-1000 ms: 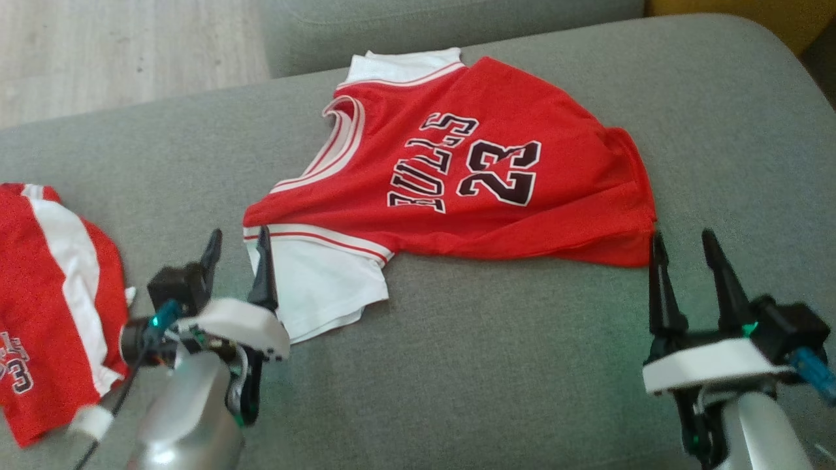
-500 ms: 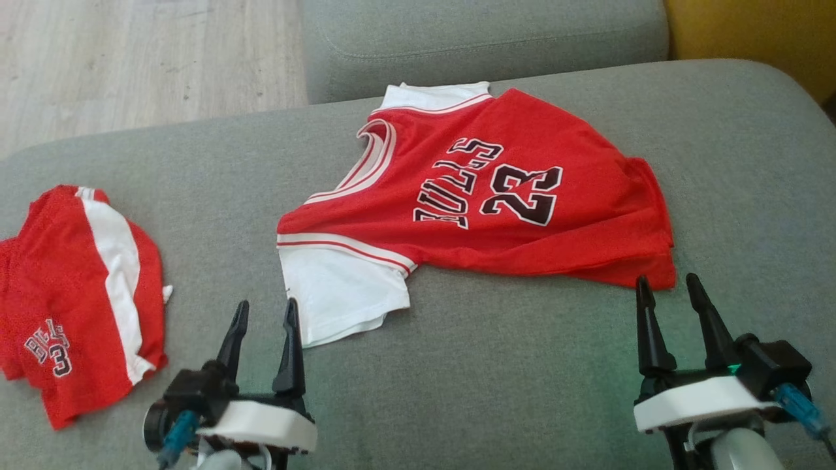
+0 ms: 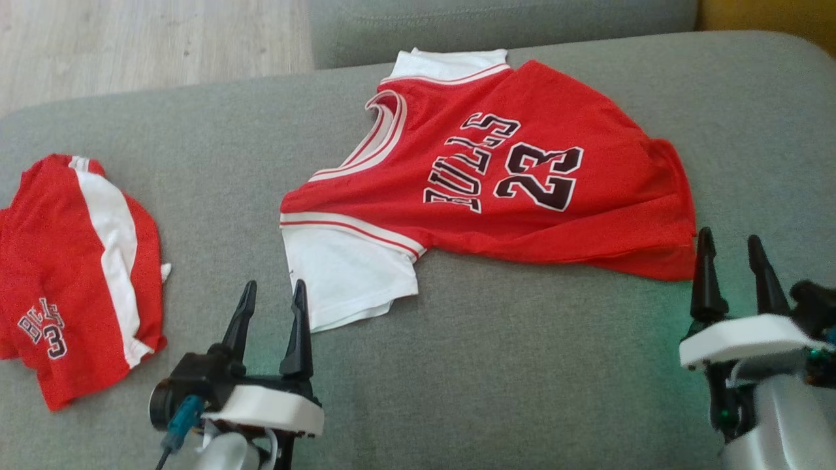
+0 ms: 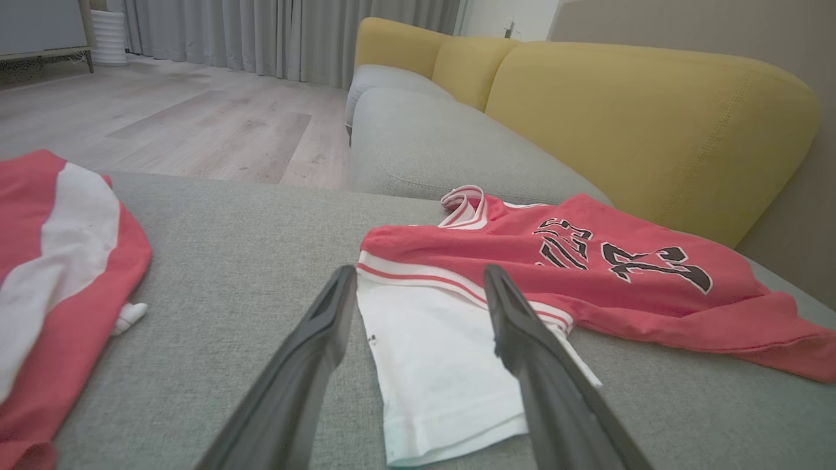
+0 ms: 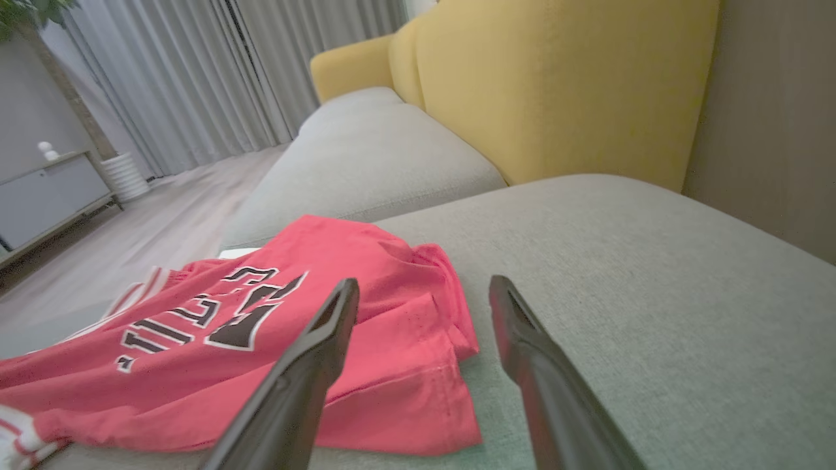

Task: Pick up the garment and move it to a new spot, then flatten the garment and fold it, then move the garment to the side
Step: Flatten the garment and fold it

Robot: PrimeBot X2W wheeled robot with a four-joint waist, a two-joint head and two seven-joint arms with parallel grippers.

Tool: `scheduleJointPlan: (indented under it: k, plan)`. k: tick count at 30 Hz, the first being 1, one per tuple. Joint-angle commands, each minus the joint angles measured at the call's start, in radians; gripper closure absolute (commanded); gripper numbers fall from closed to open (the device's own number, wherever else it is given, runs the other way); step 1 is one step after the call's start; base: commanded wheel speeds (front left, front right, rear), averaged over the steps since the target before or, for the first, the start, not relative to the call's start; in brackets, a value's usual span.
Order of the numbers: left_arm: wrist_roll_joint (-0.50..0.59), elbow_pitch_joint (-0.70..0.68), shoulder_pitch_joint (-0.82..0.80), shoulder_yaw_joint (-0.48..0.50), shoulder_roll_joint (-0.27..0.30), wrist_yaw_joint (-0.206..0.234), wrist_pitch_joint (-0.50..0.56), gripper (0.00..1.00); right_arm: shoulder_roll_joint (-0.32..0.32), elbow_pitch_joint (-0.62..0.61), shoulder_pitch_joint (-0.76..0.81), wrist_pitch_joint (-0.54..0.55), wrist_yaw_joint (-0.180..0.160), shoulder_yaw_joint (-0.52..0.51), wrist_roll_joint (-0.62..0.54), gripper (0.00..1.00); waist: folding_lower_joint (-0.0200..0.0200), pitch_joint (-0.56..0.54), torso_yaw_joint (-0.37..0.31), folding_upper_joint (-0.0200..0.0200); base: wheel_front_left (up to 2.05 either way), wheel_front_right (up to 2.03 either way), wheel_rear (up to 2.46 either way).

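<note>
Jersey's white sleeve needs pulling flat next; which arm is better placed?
Left. The left gripper, fingers open, points straight at the white sleeve, close to its near edge; the right gripper sits by the red hem corner of the jersey.

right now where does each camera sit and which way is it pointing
Head view: up on the head, looking down at the grey sofa seat, red jersey and red shorts; left gripper and right gripper show, both open.
Left wrist view: low over the seat, facing the jersey's white sleeve; own fingers show.
Right wrist view: low, facing the jersey's hem corner and yellow backrest; own fingers show.
Shared: both wrist views catch jersey and backrest.
</note>
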Motion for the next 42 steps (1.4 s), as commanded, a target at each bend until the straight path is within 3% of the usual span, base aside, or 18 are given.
scheduleJointPlan:
  k: [1,12,26,27,29,30,42]
  plan:
    - [0.01,-0.028,-0.054,0.019,0.01,-0.005,-0.001,0.0,-0.005,0.049,-0.083,0.035,0.007,-0.023,0.009,0.0,-0.0001,0.024,0.011,0.0,0.0,0.0,0.0]
    - [0.015,-0.031,-0.086,0.001,0.017,-0.011,0.009,0.0,-0.005,0.298,-0.231,0.074,0.007,-0.06,0.054,0.0,-0.0001,0.062,0.024,0.0,0.0,0.0,0.0]
    - [0.012,-0.029,-0.092,-0.026,0.012,-0.007,0.016,0.0,-0.005,0.44,-0.3,0.047,0.007,-0.006,0.089,0.0,-0.0001,0.057,0.017,0.0,0.0,0.0,0.0]
    - [0.012,-0.028,-0.092,-0.027,0.012,-0.006,0.016,0.0,-0.005,0.445,-0.301,0.047,0.007,-0.001,0.092,0.11,-0.0001,0.056,0.017,0.0,0.0,0.0,0.0]
    - [0.01,-0.028,-0.091,-0.029,0.011,-0.005,0.016,0.0,-0.005,0.45,-0.304,0.045,0.007,0.01,0.098,0.95,-0.0001,0.054,0.017,0.0,0.0,0.0,0.0]
    - [0.01,-0.028,-0.091,-0.03,0.011,-0.005,0.015,0.0,-0.005,0.452,-0.305,0.043,0.007,0.015,0.1,1.0,-0.0001,0.053,0.017,0.0,0.0,0.0,0.0]
    - [-0.006,-0.01,-0.077,-0.032,0.01,0.005,0.012,0.0,-0.005,0.355,-0.248,-0.016,0.007,0.032,0.028,1.0,-0.0001,0.019,0.006,0.0,0.0,0.0,0.0]
